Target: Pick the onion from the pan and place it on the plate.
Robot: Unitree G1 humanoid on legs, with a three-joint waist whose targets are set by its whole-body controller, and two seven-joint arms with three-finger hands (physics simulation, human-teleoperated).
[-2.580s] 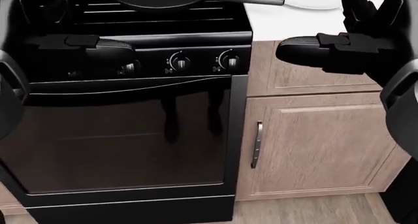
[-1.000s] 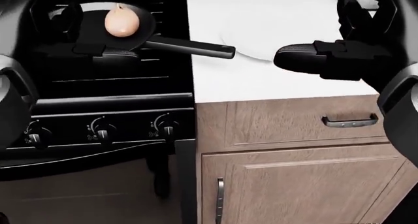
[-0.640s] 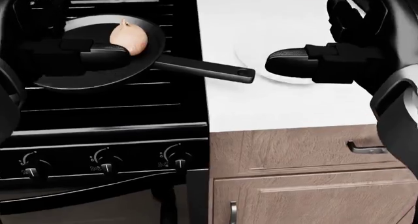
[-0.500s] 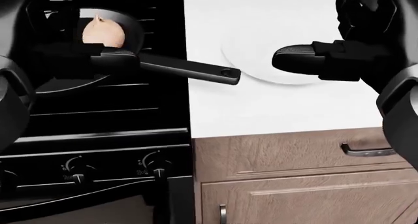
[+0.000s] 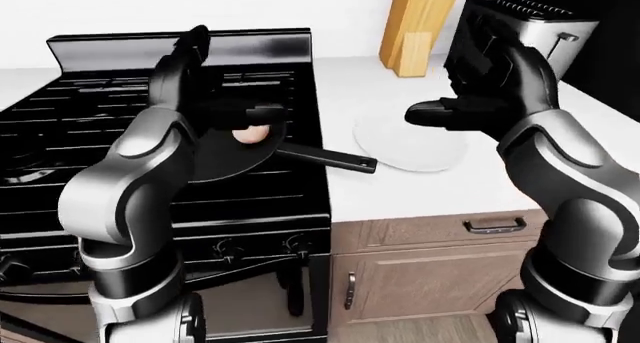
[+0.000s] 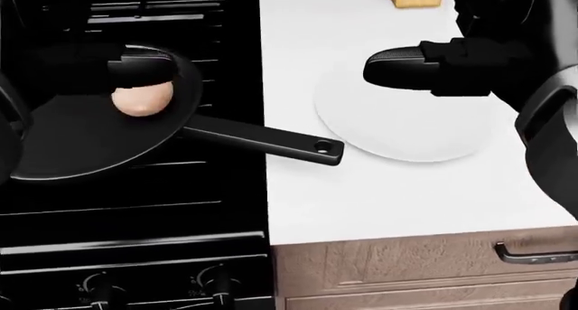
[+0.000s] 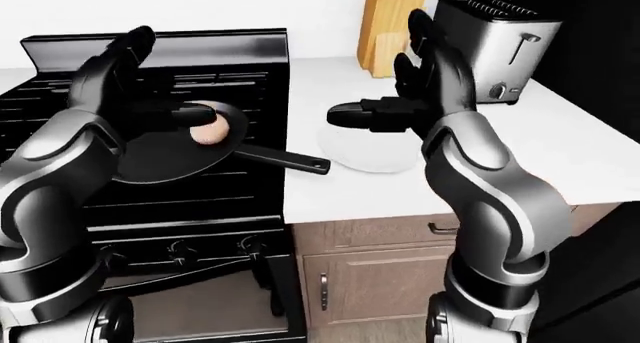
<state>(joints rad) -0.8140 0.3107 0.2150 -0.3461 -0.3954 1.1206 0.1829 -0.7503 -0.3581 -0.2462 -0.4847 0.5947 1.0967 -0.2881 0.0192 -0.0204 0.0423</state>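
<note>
The onion (image 6: 141,100) lies in the black pan (image 6: 81,144), which sits on the stove (image 5: 90,133) at the left of the scene, its long handle (image 6: 271,142) reaching right over the stove's edge onto the white bench (image 6: 361,195). The white plate (image 6: 406,130) rests on that bench just right of the handle's tip, bare and ready. The step in hand looks like the approach to the pick: the left hand (image 5: 215,110) is held up near the robot, well short of the onion, with its fingers spread wide, one dark finger (image 6: 140,66) overlapping the top of the onion only in the view; nothing is closed round the onion yet. The right hand (image 7: 400,107) is likewise wide and empty, held up near the robot and only overlapping the far part of the plate in the view, one finger (image 6: 398,67) pointing left toward the pan. A knife block (image 5: 418,28) and a toaster (image 5: 520,28) stand far on the bench, well apart from the work. The next move likely calls for the left hand to reach out and down and close its fingers about the round, smooth onion, which may roll on the pan's curved floor if nudged sideways, then to lift it clear of the rim and carry it right, over the handle, to the plate; the right hand would do well to keep out of that path.
</note>
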